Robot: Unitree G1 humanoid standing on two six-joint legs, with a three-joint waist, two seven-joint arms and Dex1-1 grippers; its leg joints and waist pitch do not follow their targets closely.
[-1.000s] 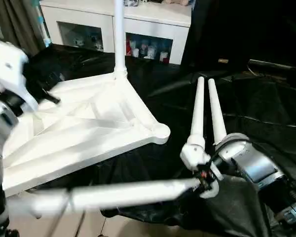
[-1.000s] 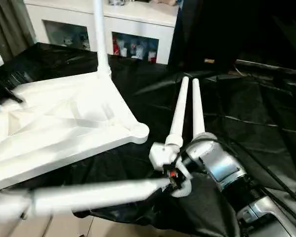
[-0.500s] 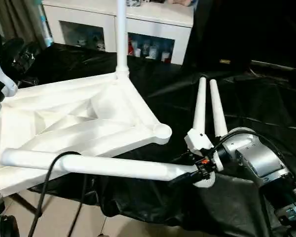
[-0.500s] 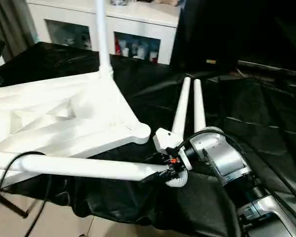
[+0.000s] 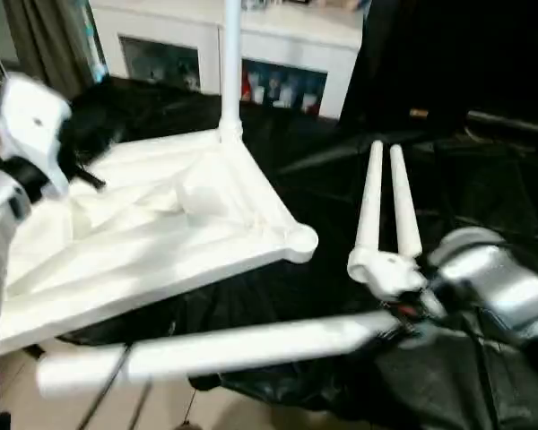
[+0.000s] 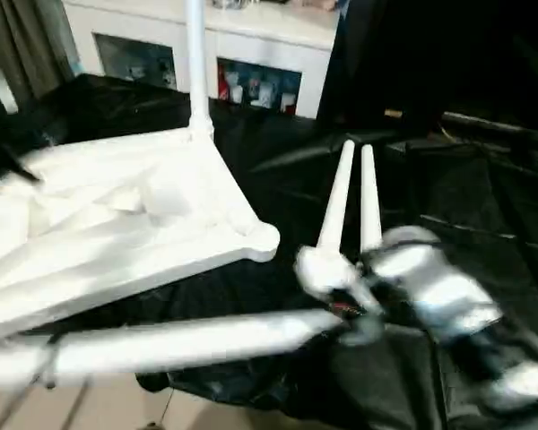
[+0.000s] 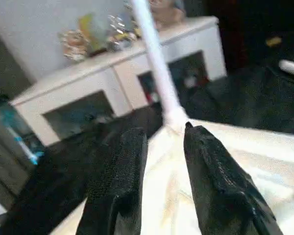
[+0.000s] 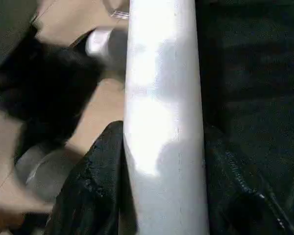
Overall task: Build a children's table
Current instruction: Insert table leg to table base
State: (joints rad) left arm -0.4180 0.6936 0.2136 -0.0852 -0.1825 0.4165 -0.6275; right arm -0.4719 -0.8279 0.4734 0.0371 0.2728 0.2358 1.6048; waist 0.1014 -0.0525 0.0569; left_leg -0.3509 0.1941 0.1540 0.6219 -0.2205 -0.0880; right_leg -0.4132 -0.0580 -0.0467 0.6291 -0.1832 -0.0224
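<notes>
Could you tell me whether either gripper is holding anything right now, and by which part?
The right gripper holds a white leg near one end, fingers on either side. The left gripper holds nothing, open above the tabletop.

My fingers point(image 7: 118, 191) are black with a fine pebbled texture. The tabletop point(image 5: 161, 233), its X-ribs and the leg point(image 8: 161, 122) I grip are plain white; the sheet point(image 5: 484, 188) beneath looks glossy black.

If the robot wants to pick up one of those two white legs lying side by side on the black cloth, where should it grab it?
Probably near the flared end of the left lying leg, coming from above with the fingers across the tube. That end is closest and thickest. The twin leg lies close beside it, so one finger would have to slip between them.
</notes>
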